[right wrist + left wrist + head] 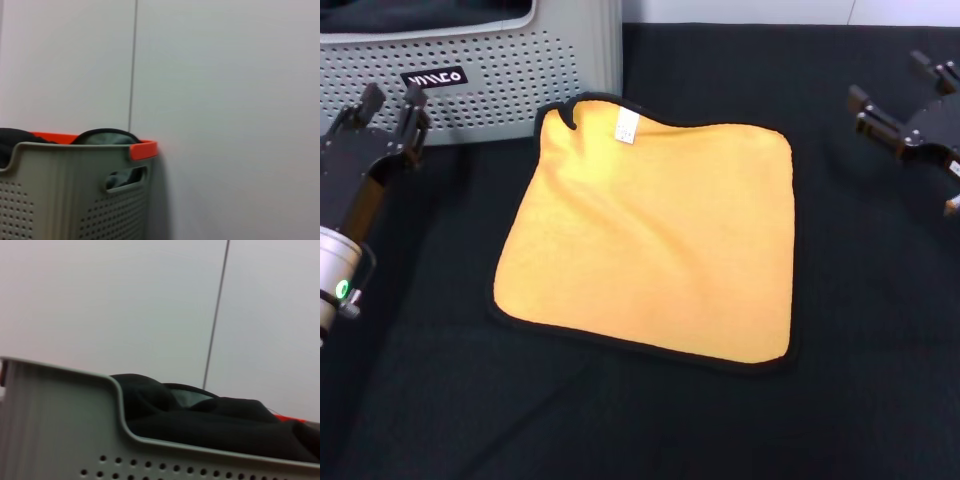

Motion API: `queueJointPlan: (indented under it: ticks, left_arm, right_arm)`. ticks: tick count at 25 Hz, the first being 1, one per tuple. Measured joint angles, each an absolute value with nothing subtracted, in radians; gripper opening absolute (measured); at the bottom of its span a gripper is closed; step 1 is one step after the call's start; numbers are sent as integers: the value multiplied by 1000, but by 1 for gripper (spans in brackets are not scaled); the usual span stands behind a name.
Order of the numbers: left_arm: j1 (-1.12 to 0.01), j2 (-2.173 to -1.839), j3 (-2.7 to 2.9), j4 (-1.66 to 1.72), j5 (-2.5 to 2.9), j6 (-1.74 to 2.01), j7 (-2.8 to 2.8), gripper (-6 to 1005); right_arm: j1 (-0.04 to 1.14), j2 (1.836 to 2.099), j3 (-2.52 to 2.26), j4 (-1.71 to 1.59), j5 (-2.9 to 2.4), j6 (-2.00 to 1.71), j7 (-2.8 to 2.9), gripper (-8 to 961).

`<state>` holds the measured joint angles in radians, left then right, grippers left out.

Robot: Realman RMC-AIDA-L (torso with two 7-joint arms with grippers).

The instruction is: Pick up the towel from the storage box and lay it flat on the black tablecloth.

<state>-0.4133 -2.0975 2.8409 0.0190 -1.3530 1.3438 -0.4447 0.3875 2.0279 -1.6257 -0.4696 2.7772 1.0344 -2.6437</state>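
The towel (650,240) lies flat, yellow side up, on the black tablecloth (860,330). Both claws, the left claw (388,108) at 10 o'clock and the right claw (895,115) at 2, stand empty, the left part open and the right wide. All three views show dark cloth inside the storage box (55,435).

Even, diffuse light fills the head view, with no hard shadows. The towel (650,240) is bright and strongly saturated, its yellow-orange nearly glowing against the black tablecloth (860,380), which soaks up light and shows almost no weave or fold detail. A thin dark sewn trim hugs the towel's edge. The storage box (520,70) is softly lit, with a dim shadow at its base.

Both wrist views are hazy and low in contrast. In the left wrist view the storage box (55,425) is fairly sharp, its holes distinct. In the right wrist view the storage box (70,195) casts a soft shadow on the pale wall (235,100) beside it.
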Motion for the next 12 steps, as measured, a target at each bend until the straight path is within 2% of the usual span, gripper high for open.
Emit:
queueJointPlan:
  ticks: [12]
  left_arm:
    - [-396, -2095, 2836, 10, -1370, 1354, -442, 510]
  right_arm:
    - [375, 2028, -1572, -467, 2779, 1058, -2706, 832]
